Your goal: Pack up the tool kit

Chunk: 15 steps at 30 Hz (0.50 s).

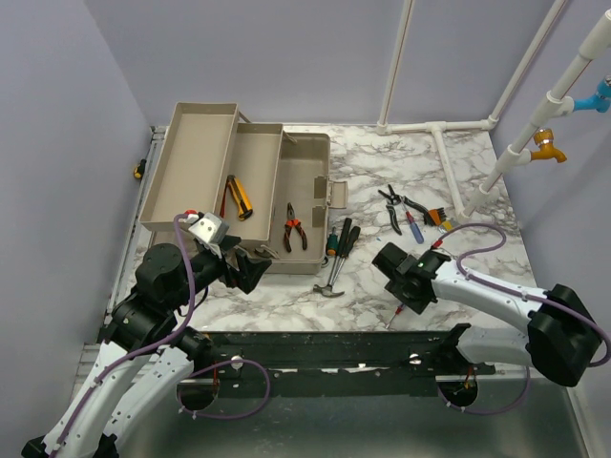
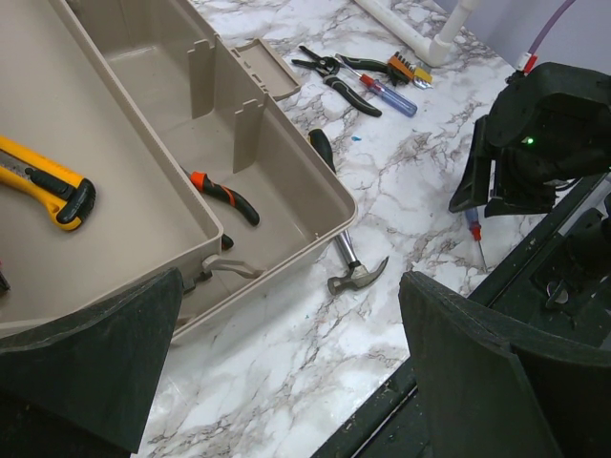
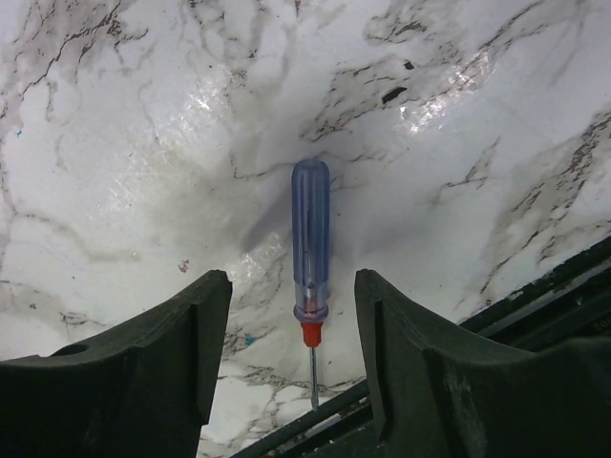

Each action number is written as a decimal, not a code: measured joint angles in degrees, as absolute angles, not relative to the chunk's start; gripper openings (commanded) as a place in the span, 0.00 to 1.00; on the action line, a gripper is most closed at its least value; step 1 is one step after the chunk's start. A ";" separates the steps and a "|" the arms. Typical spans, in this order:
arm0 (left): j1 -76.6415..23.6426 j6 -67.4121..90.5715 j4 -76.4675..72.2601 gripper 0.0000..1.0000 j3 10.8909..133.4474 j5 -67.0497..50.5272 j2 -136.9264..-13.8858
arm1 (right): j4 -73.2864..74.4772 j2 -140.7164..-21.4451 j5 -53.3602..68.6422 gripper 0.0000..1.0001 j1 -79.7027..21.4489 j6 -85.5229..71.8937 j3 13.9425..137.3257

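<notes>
Straddles the blue translucent-handled screwdriver [image 3: 310, 229] on the white marbled tabletop [image 3: 143, 143] with the right gripper [image 3: 291, 281] spread; holds the left gripper [image 2: 291, 281] spread beside the beige plastic toolbox [image 2: 143, 57].

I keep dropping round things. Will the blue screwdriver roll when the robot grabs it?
It might roll: the blue screwdriver has a round handle and lies on a smooth marble table. It likely stays stiff, being hard plastic and a thin metal shaft. The glossy handle could slip in the open right end effector.
</notes>
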<state>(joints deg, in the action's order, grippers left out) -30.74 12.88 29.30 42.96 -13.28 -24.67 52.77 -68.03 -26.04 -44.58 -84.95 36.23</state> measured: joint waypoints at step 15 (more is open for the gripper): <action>-30.74 12.86 29.32 0.99 42.96 -13.26 -24.51 | 47.92 -73.14 -25.98 0.01 -44.58 -79.55 39.03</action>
<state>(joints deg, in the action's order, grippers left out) -30.74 12.86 29.32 42.96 -13.26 -24.51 47.92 -73.14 -25.98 -44.58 -79.55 39.03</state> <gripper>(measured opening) 0.983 0.066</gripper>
